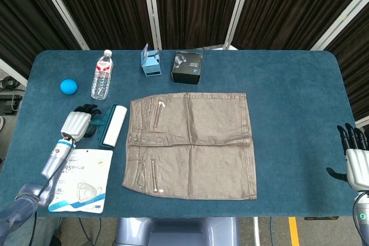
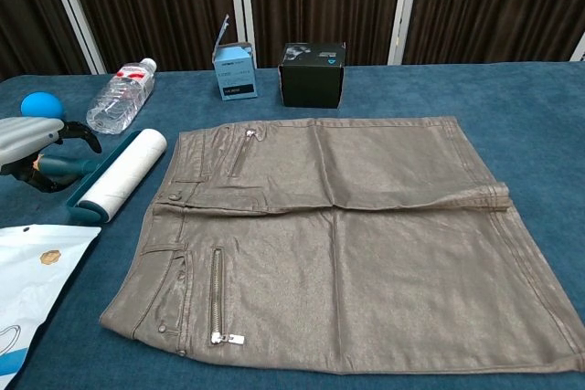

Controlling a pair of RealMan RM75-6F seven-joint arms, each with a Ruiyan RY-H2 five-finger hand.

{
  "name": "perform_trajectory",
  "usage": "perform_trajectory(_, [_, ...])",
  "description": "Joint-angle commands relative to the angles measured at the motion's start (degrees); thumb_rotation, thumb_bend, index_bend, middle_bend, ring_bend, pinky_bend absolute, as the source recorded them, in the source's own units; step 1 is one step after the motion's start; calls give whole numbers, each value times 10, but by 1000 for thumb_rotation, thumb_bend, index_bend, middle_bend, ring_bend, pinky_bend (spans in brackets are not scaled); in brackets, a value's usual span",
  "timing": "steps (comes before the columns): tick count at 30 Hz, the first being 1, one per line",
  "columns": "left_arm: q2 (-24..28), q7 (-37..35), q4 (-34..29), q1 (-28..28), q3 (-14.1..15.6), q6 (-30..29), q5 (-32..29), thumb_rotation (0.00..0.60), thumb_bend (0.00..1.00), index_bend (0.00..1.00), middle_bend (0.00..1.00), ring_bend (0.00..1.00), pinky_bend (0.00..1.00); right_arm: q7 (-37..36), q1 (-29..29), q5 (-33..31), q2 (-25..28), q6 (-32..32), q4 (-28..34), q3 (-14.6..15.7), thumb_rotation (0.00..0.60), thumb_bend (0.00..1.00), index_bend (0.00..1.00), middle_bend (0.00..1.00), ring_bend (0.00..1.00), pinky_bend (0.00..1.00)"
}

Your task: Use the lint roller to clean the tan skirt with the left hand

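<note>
Head view. Left hand (image 1: 76, 124) over the handle of the lint roller (image 1: 113, 125), near the tabletop's left edge; fingers curved down around the handle, closure not confirmable from here. Roller sheet drum lying just beside the waistband side of the tan skirt (image 1: 192, 145), which is spread flat at mid-table. Right hand (image 1: 356, 159) at the right edge, fingers spread, holding nothing, well apart from everything. Face-mask packet (image 1: 81, 179) just below the left hand, at the front-left corner. Blue ball (image 1: 68, 86) and water bottle (image 1: 102, 75) behind the hand; small blue carton (image 1: 151, 63) and black box (image 1: 187, 67) along the back edge.

Chest view. Left hand (image 2: 32, 139) at the frame's left border, fingers arched over the teal handle (image 2: 64, 168); contact probable but grasp not settled, so cannot tell. Roller drum (image 2: 122, 175) touching or nearly touching the skirt's (image 2: 338, 244) waistband edge.

Risks, as judged: handle slim and low on the cloth, so a shallow grasp could let the roller twist or drop on lifting. Sticky drum could snag and drag the light skirt, bunching it at the zips. Forearm sweep could push the mask packet off the front edge.

Room: wide bare tabletop right of the skirt; tight on the left between bottle, ball and packet.
</note>
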State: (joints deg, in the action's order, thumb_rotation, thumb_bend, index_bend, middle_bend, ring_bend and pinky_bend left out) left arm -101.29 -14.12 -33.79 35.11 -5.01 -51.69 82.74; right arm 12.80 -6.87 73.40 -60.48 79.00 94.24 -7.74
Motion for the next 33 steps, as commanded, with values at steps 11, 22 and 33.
perform_trajectory(11, [-2,34,-6,8,6,-3,1,600,562,442,378,313,390,-10,-1,-5,3,-2,-2,-1,600,0,0,0,0,0])
perform_trajectory(22, [61,87,-99,9,0,-55,10,600,682,509,428,355,417,-20,0,-1,8,0,6,0,600,0,0,0,0,0])
perform_trajectory(33, [170,259,-315,65,-34,-27,-3,600,707,512,428,358,421,-37,0,-6,16,-2,9,-4,600,0,0,0,0,0])
